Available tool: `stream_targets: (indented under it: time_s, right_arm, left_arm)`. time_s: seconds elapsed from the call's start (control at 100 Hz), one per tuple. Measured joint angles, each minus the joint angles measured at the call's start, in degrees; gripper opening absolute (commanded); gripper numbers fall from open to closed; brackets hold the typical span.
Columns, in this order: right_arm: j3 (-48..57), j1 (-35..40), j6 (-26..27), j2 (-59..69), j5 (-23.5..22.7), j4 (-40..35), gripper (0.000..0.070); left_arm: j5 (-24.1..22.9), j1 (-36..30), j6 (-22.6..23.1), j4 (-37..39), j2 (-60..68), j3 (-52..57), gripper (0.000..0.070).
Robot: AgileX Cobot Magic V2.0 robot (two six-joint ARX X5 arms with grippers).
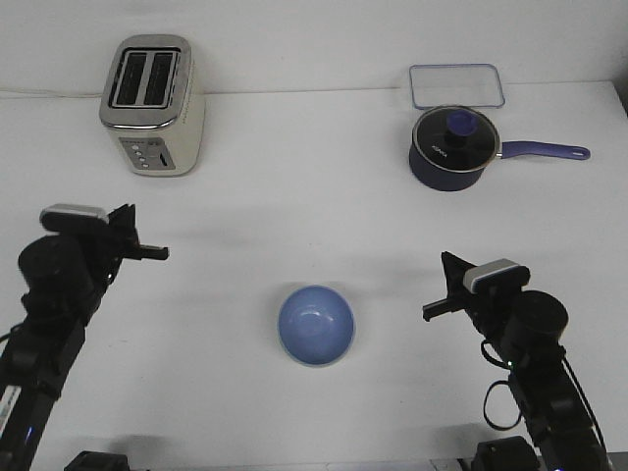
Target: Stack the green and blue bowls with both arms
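Observation:
The light blue bowl (315, 325) sits upright on the white table (314, 196), at the front middle between my two arms. A pale edge shows under its near rim. I cannot tell whether that is the green bowl, and no green bowl shows apart from it. My left gripper (155, 253) hovers to the bowl's far left, with its fingers pointing to the back and slightly right. My right gripper (435, 310) hovers to the bowl's right, with its fingers pointing to the back and left. Both are empty and well clear of the bowl. I see them side-on, so their gap is hidden.
A silver toaster (154, 105) stands at the back left. A dark navy saucepan (451, 149) with a glass lid and a purple handle stands at the back right. A clear rectangular lid (457, 85) lies behind it.

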Motion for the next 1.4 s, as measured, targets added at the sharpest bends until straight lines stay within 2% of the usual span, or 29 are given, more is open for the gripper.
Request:
stream_targets:
  time_s: [0.18, 0.24, 0.34, 0.45, 0.59, 1.21, 1.4]
  right_arm:
    - [-5.66, 0.0, -0.5, -11.85, 5.4, 1.01, 0.0]
    - [-7.89, 0.0, -0.7, -15.96, 7.1, 2.43, 0.0]
    - [-9.99, 0.0, -1.14, -21.18, 10.69, 4.74, 0.0]
    - [-9.99, 0.0, -1.16, -21.64, 13.55, 5.01, 0.0]
    - [-10.03, 0.0, -1.18, -21.46, 13.44, 4.37, 0.0]
    - [-10.03, 0.0, -1.18, -21.49, 13.31, 4.63, 0.0]
    - [-10.03, 0.0, -1.18, -21.49, 13.33, 4.63, 0.0]
  left_arm:
    - [1.25, 5.33, 0.48, 21.9, -16.44, -22.88, 0.0011]
    - [1.25, 6.23, 0.02, 25.27, -20.09, -28.92, 0.0012]
    - [1.25, 7.1, -1.03, 24.06, -22.91, -35.1, 0.0012]
    - [1.29, 7.21, -1.7, 24.3, -22.36, -35.69, 0.0015]
    - [1.29, 7.21, -2.36, 27.76, -23.17, -34.93, 0.0015]
    - [0.83, 7.21, -2.4, 27.08, -23.34, -34.95, 0.0013]
    - [0.76, 7.21, -1.99, 19.32, -30.18, -36.39, 0.0013]
